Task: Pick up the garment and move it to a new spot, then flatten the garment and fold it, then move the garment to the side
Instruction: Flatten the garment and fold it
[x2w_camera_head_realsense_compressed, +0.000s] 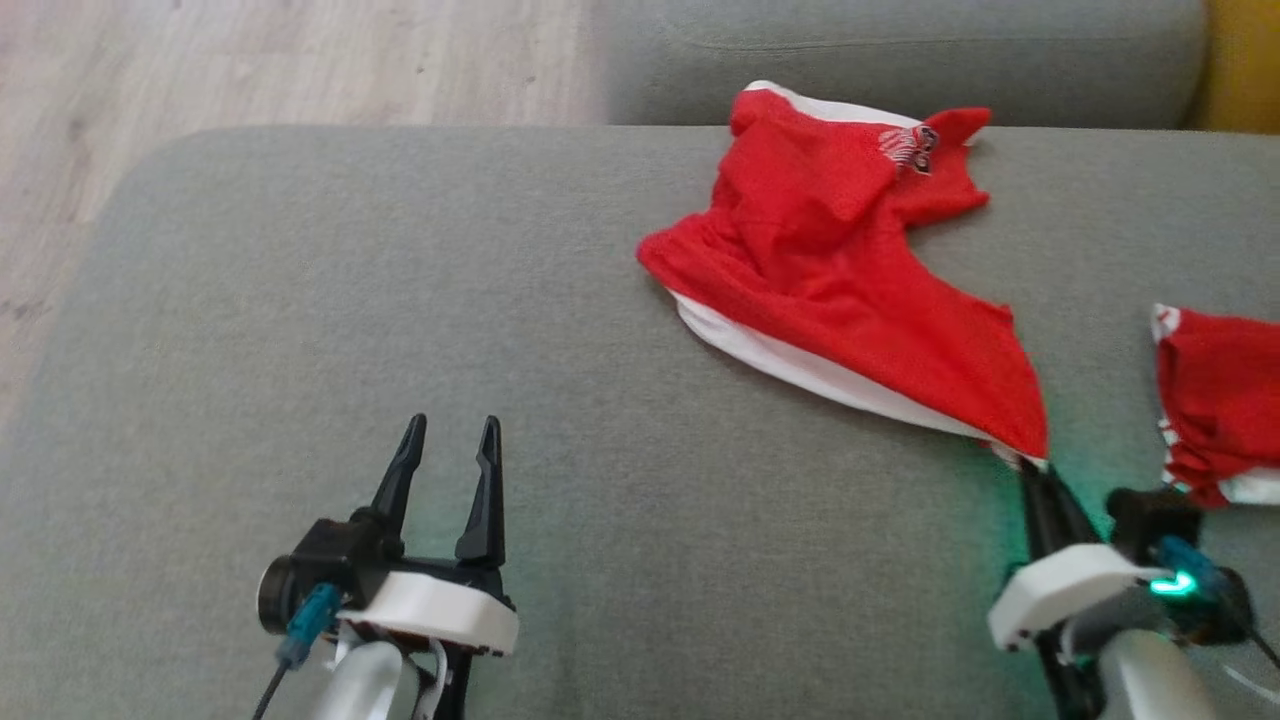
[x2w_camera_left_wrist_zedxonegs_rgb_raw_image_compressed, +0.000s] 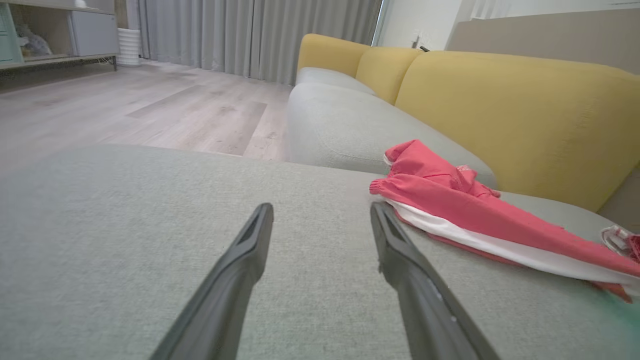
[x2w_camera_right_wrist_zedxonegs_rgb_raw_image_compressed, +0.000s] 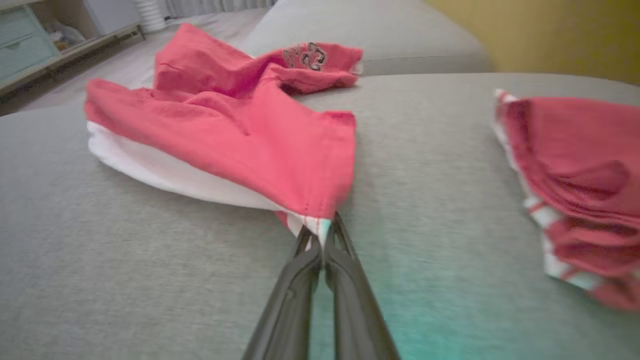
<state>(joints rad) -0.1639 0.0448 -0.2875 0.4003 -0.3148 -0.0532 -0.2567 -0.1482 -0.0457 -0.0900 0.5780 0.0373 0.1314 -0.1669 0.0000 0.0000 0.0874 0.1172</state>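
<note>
seat cushion (x2w_camera_head_realsense_compressed: 400, 300): grey woven fabric; broad and flat, with rounded corners
garment (x2w_camera_head_realsense_compressed: 830, 270): soft thin red cloth with a white band along one hem and a small printed badge near its far end; crumpled into an uneven wedge; lay on the seat cushion toward its far right corner, with one point drawn out toward the near edge
second red piece (x2w_camera_head_realsense_compressed: 1215, 400): like red cloth with red-and-white striped trim; bunched at the seat cushion's right edge, apart from the garment
count: two red cloth pieces; two grippers
right gripper (x2w_camera_right_wrist_zedxonegs_rgb_raw_image_compressed: 320, 235): low over the seat cushion by the right part of its near edge; fingers pointed toward the far edge; jaws pressed together, pinching the garment's nearest corner
left gripper (x2w_camera_head_realsense_compressed: 452, 425): by the near edge, left of middle; fingers pointed toward the far edge; jaws spread wide, holding nothing
backrest (x2w_camera_left_wrist_zedxonegs_rgb_raw_image_compressed: 500, 100): yellow, padded, smoothly curved
</note>
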